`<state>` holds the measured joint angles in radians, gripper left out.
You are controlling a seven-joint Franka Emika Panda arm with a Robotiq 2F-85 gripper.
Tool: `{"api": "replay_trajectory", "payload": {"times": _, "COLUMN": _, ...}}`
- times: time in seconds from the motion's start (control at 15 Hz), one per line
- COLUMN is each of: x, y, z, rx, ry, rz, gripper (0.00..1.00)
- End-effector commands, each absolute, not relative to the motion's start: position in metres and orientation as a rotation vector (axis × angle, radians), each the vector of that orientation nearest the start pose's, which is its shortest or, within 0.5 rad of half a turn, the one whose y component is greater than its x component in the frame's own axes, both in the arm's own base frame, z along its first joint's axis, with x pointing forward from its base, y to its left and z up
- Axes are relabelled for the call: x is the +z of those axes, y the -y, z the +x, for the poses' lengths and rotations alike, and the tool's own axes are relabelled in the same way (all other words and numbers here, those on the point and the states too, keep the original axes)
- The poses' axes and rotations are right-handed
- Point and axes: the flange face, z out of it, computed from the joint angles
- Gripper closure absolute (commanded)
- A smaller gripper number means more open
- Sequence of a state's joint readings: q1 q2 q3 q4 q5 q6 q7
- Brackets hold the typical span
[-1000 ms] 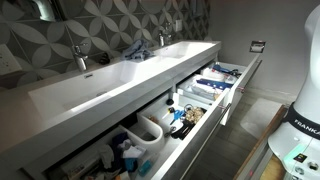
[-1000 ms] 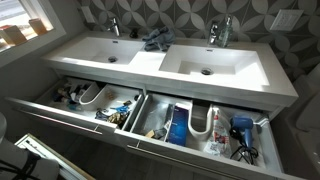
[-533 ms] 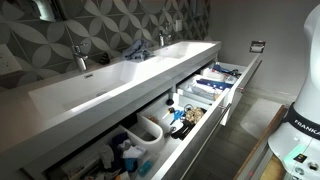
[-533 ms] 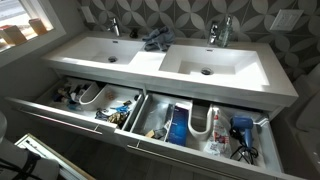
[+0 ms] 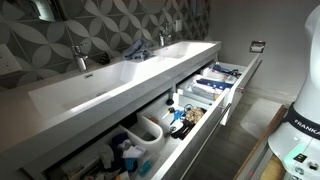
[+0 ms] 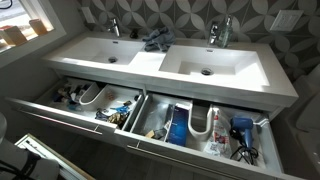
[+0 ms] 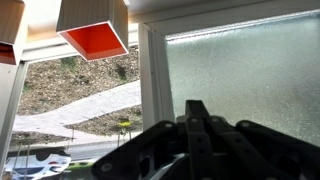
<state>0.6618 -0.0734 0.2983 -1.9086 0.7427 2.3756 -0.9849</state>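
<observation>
We see our gripper (image 7: pixel 197 108) raised, fingers pressed together on nothing, frosted window pane (image 7: pixel 255 80) just beyond it, orange-lined wooden box on the windowsill, blue cloth (image 6: pixel 155 41) at the counter's (image 6: pixel 160 68) back edge, open drawers (image 6: pixel 70 122) under its front edge.

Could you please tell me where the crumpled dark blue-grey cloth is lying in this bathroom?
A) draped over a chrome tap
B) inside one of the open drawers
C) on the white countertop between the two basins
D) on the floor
C: in both exterior views the crumpled dark blue-grey cloth rests on the white countertop, between the two rectangular basins.
</observation>
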Motion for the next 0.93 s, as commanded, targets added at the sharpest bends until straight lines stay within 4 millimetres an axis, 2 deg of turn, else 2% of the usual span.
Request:
{"api": "replay_trajectory", "payload": {"times": 0.0, "x": 0.562, "y": -0.493, "z": 0.342, "rx": -0.636, "ry": 1.678, "rz": -1.708, "gripper": 1.0}}
{"api": "replay_trajectory", "payload": {"times": 0.47, "x": 0.505, "y": -0.518, "z": 0.352, "rx": -0.574, "ry": 1.708, "rz": -1.595, "gripper": 1.0}}
{"api": "replay_trajectory", "payload": {"times": 0.87, "x": 0.487, "y": -0.539, "z": 0.357, "rx": -0.648, "ry": 1.699, "rz": -1.472, "gripper": 1.0}}
